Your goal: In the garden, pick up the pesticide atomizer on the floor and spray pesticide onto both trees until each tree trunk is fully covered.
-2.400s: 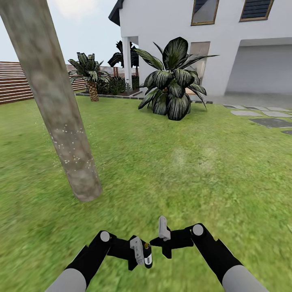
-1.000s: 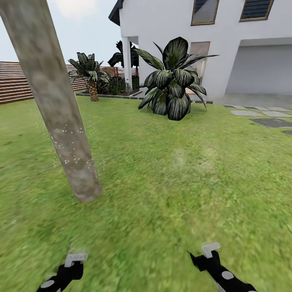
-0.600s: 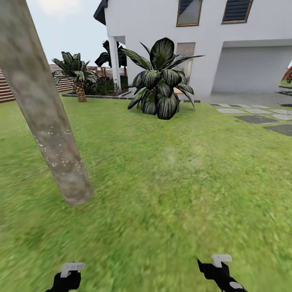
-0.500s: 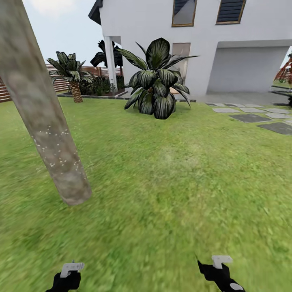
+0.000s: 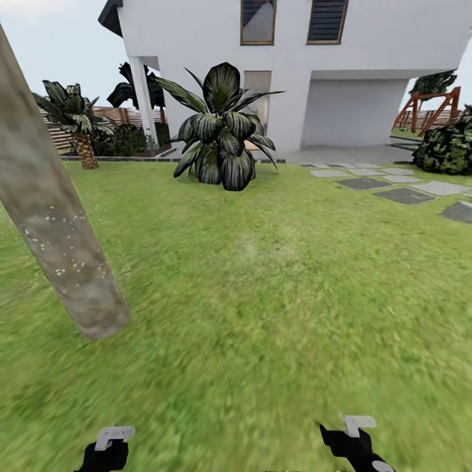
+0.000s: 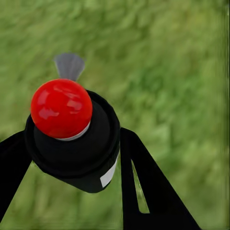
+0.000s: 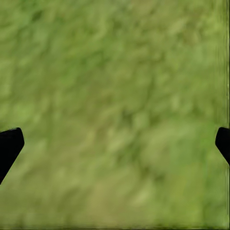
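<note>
The left gripper [image 6: 72, 158] is closed around the atomizer [image 6: 72, 143]. The atomizer is a black bottle with a round red top [image 6: 61, 108], and a black finger [image 6: 148, 191] sits on each side of it. A small grey nozzle [image 6: 69, 65] sticks out past the red top. Grass [image 6: 167, 72] is below it.

In the head view the left gripper [image 5: 108, 446] is low down, over the lawn [image 5: 262, 295]. The trunk [image 5: 56, 236] is ahead of this gripper and well apart from it. The trunk is thick, pale and leaning, with tiny white specks [image 5: 49, 246] on its bark.

The right gripper [image 7: 115, 139] is wide open and holds nothing. Its two black fingertips [image 7: 9, 143] are far apart, with only grass between them. In the head view the right gripper [image 5: 354, 439] is also low over the lawn.

Far ahead of both grippers stand a big dark leafy plant [image 5: 219, 131] and a white house [image 5: 295, 65]. Grey stepping stones [image 5: 387, 187] lie ahead of the right gripper.
</note>
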`<state>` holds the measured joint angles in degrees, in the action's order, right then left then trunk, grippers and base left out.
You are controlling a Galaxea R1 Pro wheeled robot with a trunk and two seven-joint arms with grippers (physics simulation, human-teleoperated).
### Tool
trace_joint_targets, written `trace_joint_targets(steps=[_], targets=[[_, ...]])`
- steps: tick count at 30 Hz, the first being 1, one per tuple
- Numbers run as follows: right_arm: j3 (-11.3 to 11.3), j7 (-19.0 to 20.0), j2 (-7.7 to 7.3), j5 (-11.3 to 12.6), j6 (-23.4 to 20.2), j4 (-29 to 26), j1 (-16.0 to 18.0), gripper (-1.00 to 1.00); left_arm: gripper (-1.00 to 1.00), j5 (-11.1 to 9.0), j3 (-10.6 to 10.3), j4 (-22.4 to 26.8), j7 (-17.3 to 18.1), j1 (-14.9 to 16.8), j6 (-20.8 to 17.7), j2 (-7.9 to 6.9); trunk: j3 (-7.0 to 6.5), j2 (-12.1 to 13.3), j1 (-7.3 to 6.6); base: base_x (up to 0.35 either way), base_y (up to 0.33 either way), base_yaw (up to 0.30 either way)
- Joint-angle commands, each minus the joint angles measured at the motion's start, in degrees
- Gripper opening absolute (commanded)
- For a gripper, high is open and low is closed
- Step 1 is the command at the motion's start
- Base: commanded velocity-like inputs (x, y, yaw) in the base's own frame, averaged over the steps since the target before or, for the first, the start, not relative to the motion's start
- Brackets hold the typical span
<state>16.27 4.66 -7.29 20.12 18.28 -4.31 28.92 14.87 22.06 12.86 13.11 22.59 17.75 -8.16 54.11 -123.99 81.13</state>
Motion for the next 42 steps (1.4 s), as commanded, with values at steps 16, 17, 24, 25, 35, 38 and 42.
trace_joint_targets(steps=[16,17,24,25,35,38,42], targets=[[0.0,0.0,0.00,0.0,0.0,0.0,0.0,1.00,-1.00,0.0,0.0,0.0,0.0,0.0,0.0,0.08,-1.44,3.2,-1.76,0.000,0.000,-0.281],[0.0,0.0,0.00,0.0,0.0,0.0,0.0,1.00,-1.00,0.0,0.0,0.0,0.0,0.0,0.0,0.08,-1.62,3.6,-1.98,0.000,0.000,-0.282],[0.0,0.0,0.00,0.0,0.0,0.0,0.0,1.00,-1.00,0.0,0.0,0.0,0.0,0.0,-0.1,0.08,-2.87,6.4,-3.51,0.000,0.000,-0.281],[0.0,0.0,0.00,0.0,0.0,0.0,0.0,1.00,-1.00,0.0,0.0,0.0,0.0,0.0,-0.1,0.08,-3.05,6.8,-3.73,0.000,0.000,-0.282],[0.0,0.0,0.00,0.0,0.0,0.0,-0.1,1.00,-1.00,0.0,0.0,0.0,0.0,0.0,0.0,0.08,-4.85,10.8,-5.93,0.000,0.000,-0.289],[0.0,0.0,0.00,0.0,0.0,0.0,-0.1,1.00,-1.00,0.0,0.0,0.0,0.0,0.0,0.0,0.08,-5.39,12.0,-6.59,0.000,0.000,-0.300],[0.0,0.0,0.00,0.0,0.0,0.0,-0.1,1.00,-1.00,0.0,0.0,0.0,0.0,0.0,0.0,0.08,-5.92,13.2,-7.25,0.000,0.000,-0.300]])
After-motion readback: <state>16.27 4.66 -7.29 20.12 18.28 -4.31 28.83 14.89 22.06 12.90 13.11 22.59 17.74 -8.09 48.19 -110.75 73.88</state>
